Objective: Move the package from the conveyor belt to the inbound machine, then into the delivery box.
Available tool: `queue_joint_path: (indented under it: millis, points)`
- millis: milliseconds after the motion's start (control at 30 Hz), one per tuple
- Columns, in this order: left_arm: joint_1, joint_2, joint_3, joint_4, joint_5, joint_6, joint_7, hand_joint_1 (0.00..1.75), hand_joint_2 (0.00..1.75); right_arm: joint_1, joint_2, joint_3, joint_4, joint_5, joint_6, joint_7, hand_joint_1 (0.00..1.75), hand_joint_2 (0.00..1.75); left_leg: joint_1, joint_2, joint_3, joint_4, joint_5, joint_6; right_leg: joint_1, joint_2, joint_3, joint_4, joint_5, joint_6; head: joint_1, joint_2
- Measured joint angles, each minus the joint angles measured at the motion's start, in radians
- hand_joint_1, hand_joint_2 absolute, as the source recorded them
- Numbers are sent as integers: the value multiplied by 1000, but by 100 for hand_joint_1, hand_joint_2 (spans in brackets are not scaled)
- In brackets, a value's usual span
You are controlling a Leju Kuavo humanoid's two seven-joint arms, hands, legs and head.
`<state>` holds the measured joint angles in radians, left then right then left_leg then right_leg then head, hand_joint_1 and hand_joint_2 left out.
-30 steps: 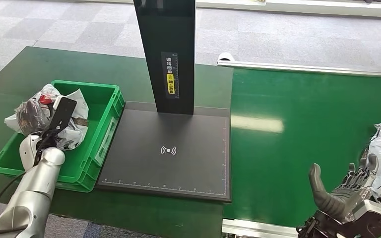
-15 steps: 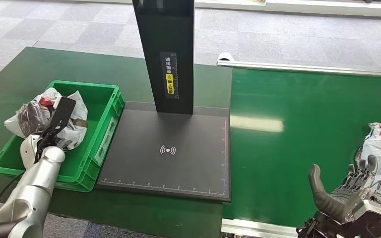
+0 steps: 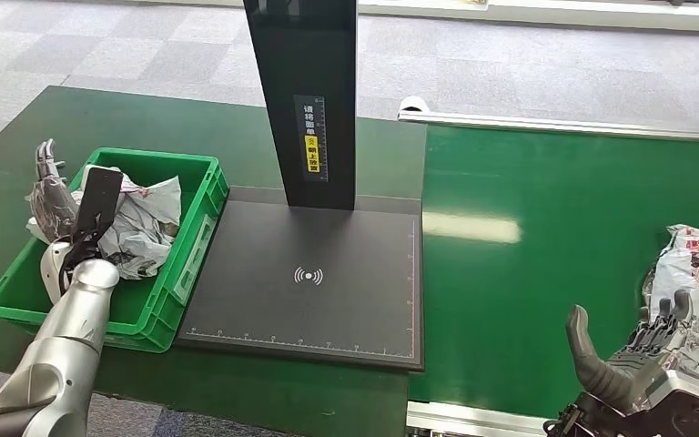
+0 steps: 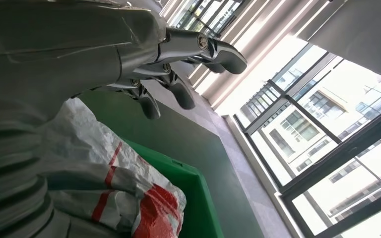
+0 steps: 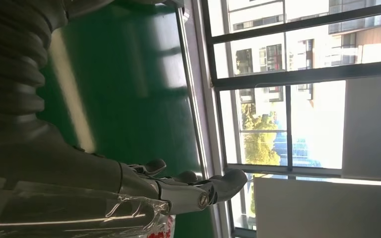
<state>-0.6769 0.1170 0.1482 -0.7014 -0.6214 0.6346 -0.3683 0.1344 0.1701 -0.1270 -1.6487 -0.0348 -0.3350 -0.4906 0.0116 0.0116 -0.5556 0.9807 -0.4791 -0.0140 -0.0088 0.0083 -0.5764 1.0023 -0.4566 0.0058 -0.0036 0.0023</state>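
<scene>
Green worktop [image 3: 27, 137]: left hand [image 3: 47, 177] is hovering open over crumpled white-and-red plastic package [image 3: 136, 228] in green plastic crate [image 3: 196, 196], left of frame; right hand [image 3: 642, 360], lower right, is spreading open, holding nothing.

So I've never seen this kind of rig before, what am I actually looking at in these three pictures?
A humanoid robot at a parcel station. The wide picture is from its head, looking down; the other two come from cameras at its wrists and are turned sideways. A green conveyor belt runs on the right, a black inbound machine with a post stands in the middle, and a green delivery box sits on the left. The left robot hand is open above a package lying in the box. The right robot hand is open beside a second package on the belt, not gripping it.
</scene>
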Motion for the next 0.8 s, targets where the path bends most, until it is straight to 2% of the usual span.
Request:
queue_joint_path:
  millis: [267, 800]
  points:
    - [13, -11, -6, -49, 6, -5, 0, 0, 175, 0, 0, 0, 0, 2, 0, 0, 0, 175, 0, 0, 0, 0, 0, 0, 0, 0, 0, 0, 0, 0, 0, 0]
    - [17, -16, -6, -62, 6, -6, 0, 0, 175, 1, 0, 0, 0, 2, 0, 0, 0, 175, 0, 0, 0, 0, 0, 0, 0, 0, 0, 0, 0, 0, 0, 0]
